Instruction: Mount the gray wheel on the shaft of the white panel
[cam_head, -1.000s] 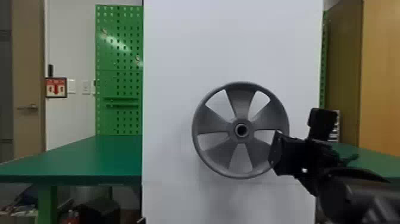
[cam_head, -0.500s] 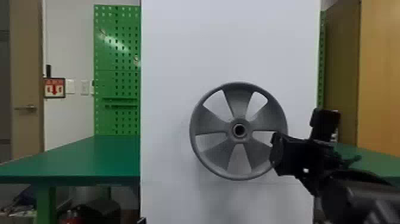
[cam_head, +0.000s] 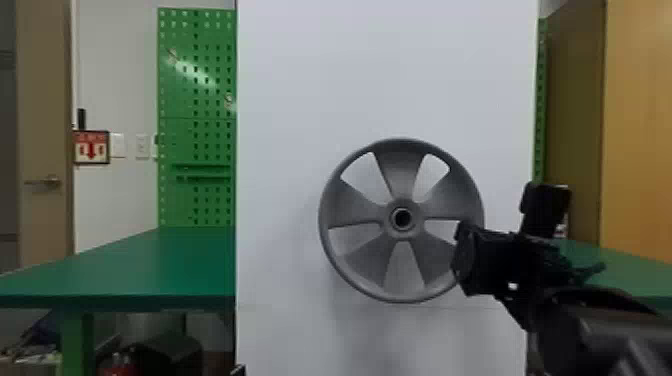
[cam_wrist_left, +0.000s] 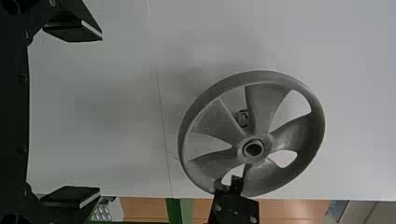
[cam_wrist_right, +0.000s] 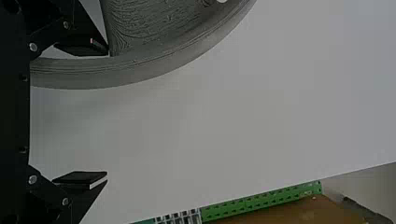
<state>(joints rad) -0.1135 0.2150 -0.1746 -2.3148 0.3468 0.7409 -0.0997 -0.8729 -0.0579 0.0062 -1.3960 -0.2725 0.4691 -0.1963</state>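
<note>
Well, the left gripper (cam_wrist_left: 100, 114) has its fingers spread, facing the panel (cam_head: 285, 100). Next comes the wheel (cam_head: 400, 170), upright before the panel, apparently on its shaft. Rightmost, the right gripper (cam_wrist_right: 107, 113) straddles the rim (cam_wrist_right: 154, 70), fingers wide apart, not pinching. Best to check the seating, press squarely near the hub (cam_head: 387, 220) if needed, and withdraw straight so no finger snags a spoke.

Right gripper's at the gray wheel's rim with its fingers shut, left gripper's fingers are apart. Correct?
One thing off: the right gripper's fingers are open, set wide apart, as the right wrist view shows. The rest holds: it is at the rim of the gray wheel, and the left gripper's fingers are apart.
</note>
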